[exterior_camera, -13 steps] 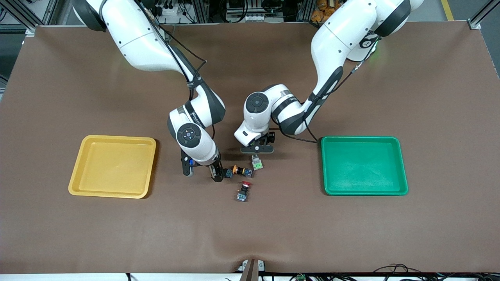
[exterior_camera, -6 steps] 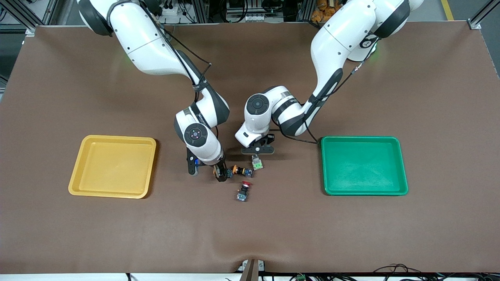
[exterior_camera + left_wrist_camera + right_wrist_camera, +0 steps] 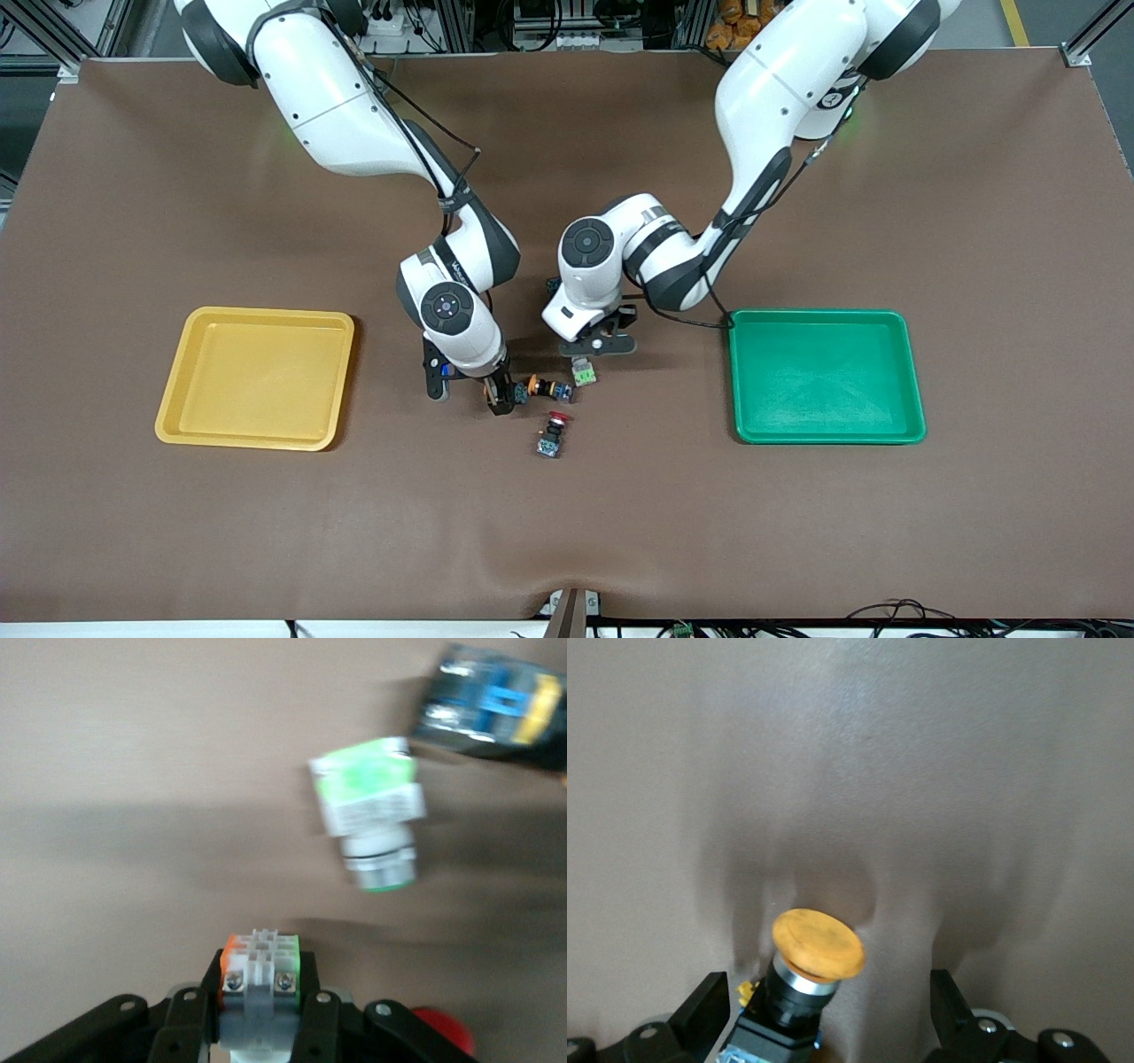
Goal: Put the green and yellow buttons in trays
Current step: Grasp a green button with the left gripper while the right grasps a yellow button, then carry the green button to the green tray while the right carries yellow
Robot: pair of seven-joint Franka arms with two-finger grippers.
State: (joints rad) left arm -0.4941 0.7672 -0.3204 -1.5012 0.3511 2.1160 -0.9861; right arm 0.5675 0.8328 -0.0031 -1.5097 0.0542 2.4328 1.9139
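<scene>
Claw, left: the left claw point(image 3: 261, 1001) is clamped narrowly on a held green button point(image 3: 260, 974), low over the bench point(image 3: 567, 532), beside the pile.
Claw, right: the right claw point(image 3: 828, 1010) is spread wide, with a yellow button point(image 3: 818, 946) lying between its fingers, not yet gripped.
Handling: the buttons are judged light, rigid and smooth-sided. The squared body is the better place to be pinched, since the round cap is likely to slip.
Loose buttons: a second green button point(image 3: 583, 373) is lying on its side on the bench, and another yellow button point(image 3: 545, 387) lies just beside it, toward the right arm's end.
Obstacle: a red-capped switch point(image 3: 554, 431) lies nearer the front camera and is to be left alone. The crowding of both claws over one small pile is judged the main risk.
Trays: the green tray point(image 3: 819, 313) and yellow tray point(image 3: 257, 312) are both seen without buttons, well apart from the pile.
</scene>
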